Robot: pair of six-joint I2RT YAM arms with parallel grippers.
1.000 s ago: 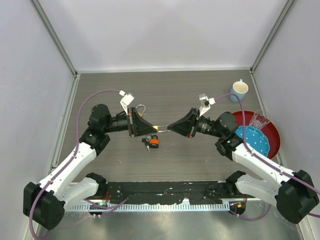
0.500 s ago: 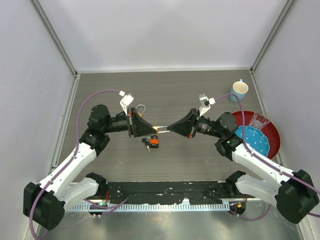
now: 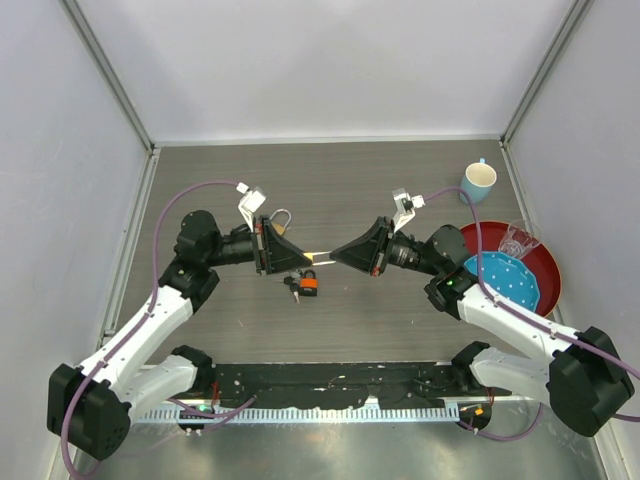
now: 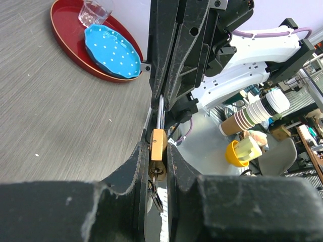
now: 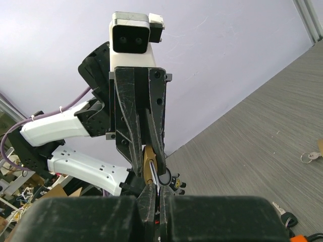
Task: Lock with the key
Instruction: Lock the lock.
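A small brass padlock (image 4: 158, 143) is clamped between my left gripper's (image 4: 158, 154) fingers, above the table's middle (image 3: 311, 258). A key (image 4: 154, 174) sits in its keyhole, with a ring and black-headed keys (image 5: 174, 182) hanging below. The padlock's silver shackle (image 4: 160, 113) points toward my right gripper (image 5: 156, 185), which is shut on its end. In the right wrist view the brass body (image 5: 147, 162) shows just beyond my fingertips. From above, the two grippers (image 3: 308, 259) (image 3: 337, 256) meet tip to tip.
A second brass padlock (image 3: 282, 220) lies behind the left gripper. An orange padlock (image 3: 309, 285) rests below the grippers. At the right are a red tray (image 3: 548, 290) holding a blue plate (image 3: 515, 280) and a glass (image 3: 517, 241), and a blue mug (image 3: 478, 181).
My right gripper has closed further onto the shackle and edged slightly left toward the padlock. The left arm has stayed still, gripping the padlock.
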